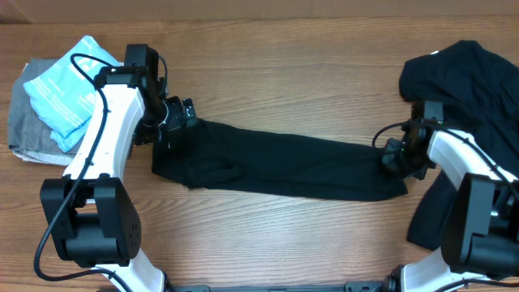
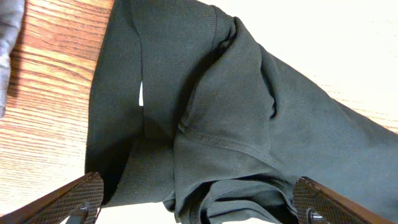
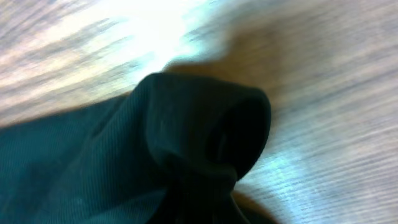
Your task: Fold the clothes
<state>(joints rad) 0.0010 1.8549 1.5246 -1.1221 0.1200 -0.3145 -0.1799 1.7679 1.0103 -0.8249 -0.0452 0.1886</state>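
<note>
Straightening step, black garment [image 1: 284, 166] laid long: left hand [image 1: 177, 122] spread over one end, right hand [image 1: 399, 156] pinching the other — next likely a pull with the right.

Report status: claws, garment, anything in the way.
Left claw open above black garment, left end. Right claw shut on its bunched right end. Garment lies stretched in a long strip. Nothing blocking; second black garment heaped far right.

lt blue packet [image 1: 61, 89] atop grey folded garment [image 1: 23, 134], wood table [image 1: 284, 89]
</note>
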